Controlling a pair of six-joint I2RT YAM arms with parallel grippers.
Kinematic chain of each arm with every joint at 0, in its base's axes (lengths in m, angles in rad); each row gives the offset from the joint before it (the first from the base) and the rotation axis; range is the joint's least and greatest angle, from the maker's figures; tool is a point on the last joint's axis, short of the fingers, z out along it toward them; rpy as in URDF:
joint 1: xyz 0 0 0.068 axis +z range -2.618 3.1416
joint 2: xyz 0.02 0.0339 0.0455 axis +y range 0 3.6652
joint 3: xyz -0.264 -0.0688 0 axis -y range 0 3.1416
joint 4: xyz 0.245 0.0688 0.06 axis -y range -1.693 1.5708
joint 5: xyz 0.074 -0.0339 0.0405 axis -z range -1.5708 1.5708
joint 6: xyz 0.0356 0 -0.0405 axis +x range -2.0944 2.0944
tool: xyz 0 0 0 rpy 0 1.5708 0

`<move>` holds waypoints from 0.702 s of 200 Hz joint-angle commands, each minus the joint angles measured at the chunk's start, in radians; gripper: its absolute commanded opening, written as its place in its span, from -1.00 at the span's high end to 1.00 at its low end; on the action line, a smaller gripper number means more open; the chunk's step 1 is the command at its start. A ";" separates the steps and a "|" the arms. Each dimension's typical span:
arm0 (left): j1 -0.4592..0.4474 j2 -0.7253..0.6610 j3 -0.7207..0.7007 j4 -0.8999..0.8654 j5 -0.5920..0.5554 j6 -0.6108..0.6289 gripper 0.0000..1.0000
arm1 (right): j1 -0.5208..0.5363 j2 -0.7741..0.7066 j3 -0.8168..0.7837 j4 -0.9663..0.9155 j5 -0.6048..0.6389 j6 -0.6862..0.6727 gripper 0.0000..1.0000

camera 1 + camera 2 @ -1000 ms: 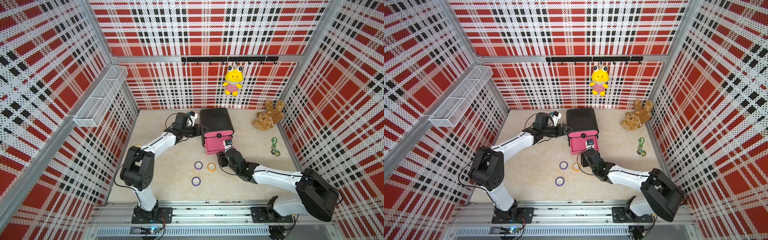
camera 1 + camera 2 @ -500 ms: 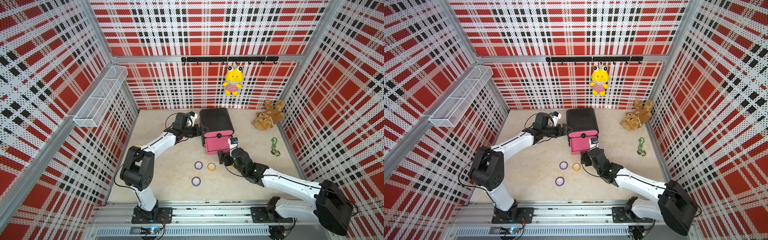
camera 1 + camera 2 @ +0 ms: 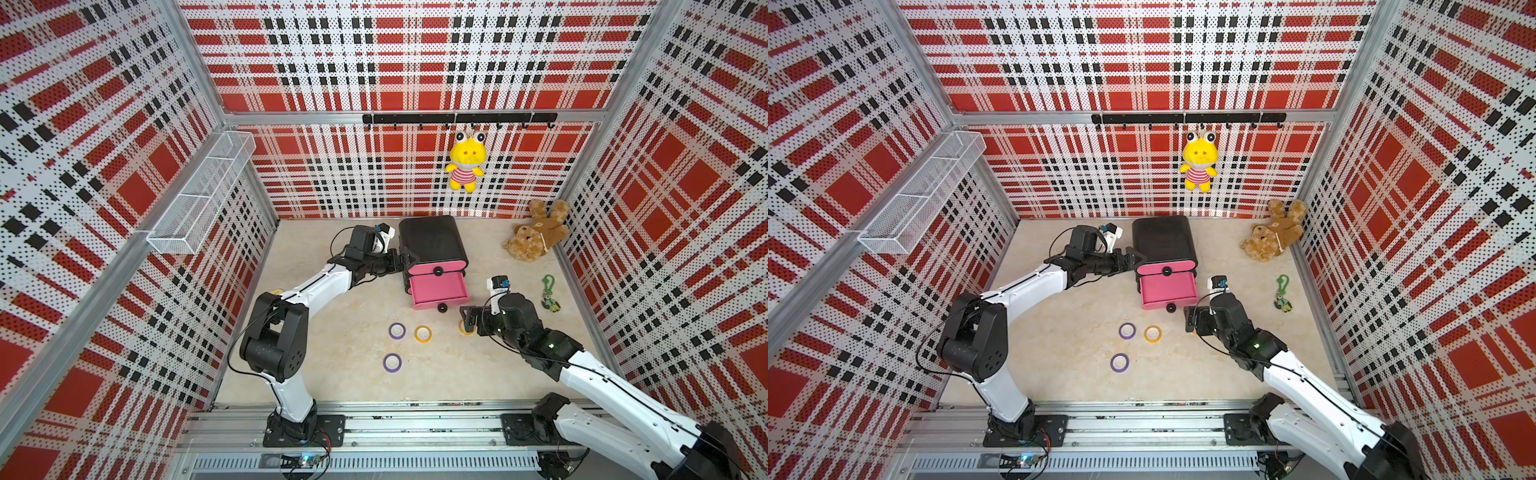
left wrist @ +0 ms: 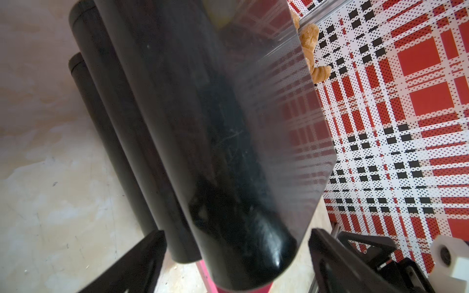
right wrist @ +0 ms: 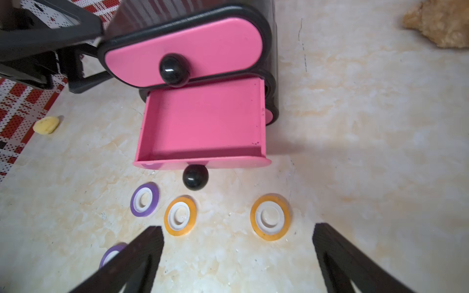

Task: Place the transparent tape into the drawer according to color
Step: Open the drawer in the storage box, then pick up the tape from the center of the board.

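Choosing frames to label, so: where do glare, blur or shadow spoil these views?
Left wrist view: the glossy black cabinet fills the frame, soft and mirroring the plaid wall. Right wrist view: the nearest orange roll is crisp; the cabinet shadows the floor. Both top views: even light, sharp, walls splayed.

Bright, even light from above fills both top views, which are sharp throughout, though the wide lens splays the plaid walls (image 3: 124,166) outward at the edges. In the right wrist view the drawer cabinet (image 5: 182,50) throws a soft shadow across the pale floor (image 5: 380,203). The left wrist view is soft and close, with the cabinet's glossy black side mirroring the wall.
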 commanded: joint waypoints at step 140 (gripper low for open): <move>0.092 -0.202 -0.073 0.038 0.014 0.006 -0.98 | -0.179 0.368 0.052 -0.123 -0.064 -0.049 -0.97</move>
